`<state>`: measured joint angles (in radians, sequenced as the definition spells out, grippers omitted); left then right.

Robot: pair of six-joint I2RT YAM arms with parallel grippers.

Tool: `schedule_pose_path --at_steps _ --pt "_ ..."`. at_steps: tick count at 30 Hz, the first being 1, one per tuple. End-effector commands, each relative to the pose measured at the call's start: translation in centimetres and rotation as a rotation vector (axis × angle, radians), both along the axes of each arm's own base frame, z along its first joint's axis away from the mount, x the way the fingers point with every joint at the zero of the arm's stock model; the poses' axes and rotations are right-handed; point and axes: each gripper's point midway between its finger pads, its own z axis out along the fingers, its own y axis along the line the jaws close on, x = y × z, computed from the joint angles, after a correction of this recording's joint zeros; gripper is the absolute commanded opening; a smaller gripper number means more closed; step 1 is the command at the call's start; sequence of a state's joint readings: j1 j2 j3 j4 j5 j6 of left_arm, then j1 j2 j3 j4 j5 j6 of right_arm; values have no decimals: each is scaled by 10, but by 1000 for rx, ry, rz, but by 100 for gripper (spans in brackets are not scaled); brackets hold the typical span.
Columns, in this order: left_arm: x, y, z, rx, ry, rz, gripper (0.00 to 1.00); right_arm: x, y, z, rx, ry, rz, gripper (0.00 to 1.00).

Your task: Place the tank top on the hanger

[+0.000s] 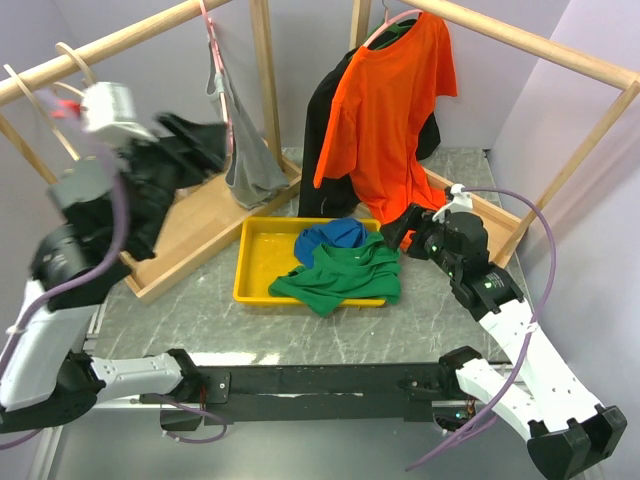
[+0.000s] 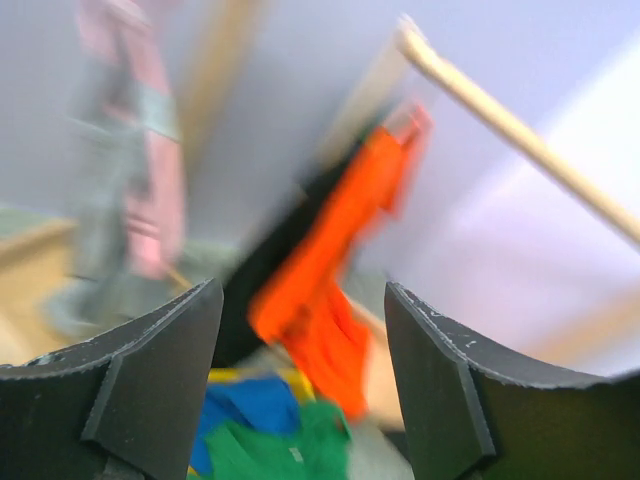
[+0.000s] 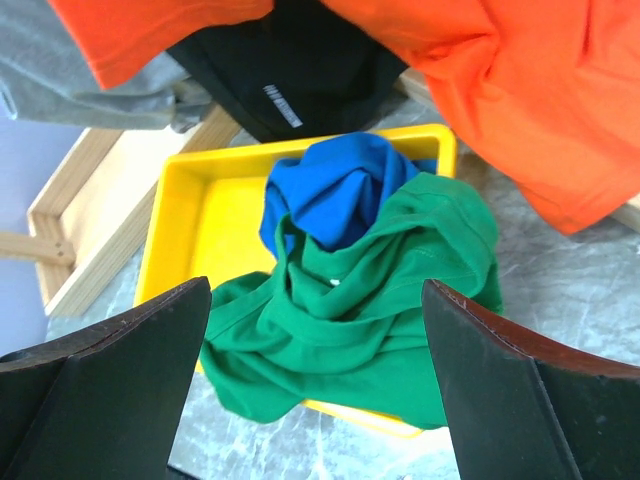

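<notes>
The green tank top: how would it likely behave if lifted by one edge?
Probably floppy: the green tank top lies crumpled in folds, so it would likely sag. It drapes over the yellow tray rim, so it may snag. The blue garment touching it might follow.

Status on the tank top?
Left gripper open, high up. Right gripper open, aimed at tank top. Top bunched in yellow tray, blue garment bunched against it.

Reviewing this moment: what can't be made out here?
Left wrist view: motion blur smears the orange T-shirt and rail beyond the left gripper.
Top view: the left arm hides most of the wooden hanger.
Top and right wrist views: the tank top is bunched against the blue garment; armholes untraceable.
</notes>
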<state>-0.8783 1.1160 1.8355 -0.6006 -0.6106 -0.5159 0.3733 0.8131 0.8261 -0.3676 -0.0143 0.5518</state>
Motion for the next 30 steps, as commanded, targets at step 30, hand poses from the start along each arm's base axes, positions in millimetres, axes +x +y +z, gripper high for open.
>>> schedule_pose_path --at_steps 30 --pt "73 176 -79 481 353 841 77 -26 20 2 64 -1 149 94"
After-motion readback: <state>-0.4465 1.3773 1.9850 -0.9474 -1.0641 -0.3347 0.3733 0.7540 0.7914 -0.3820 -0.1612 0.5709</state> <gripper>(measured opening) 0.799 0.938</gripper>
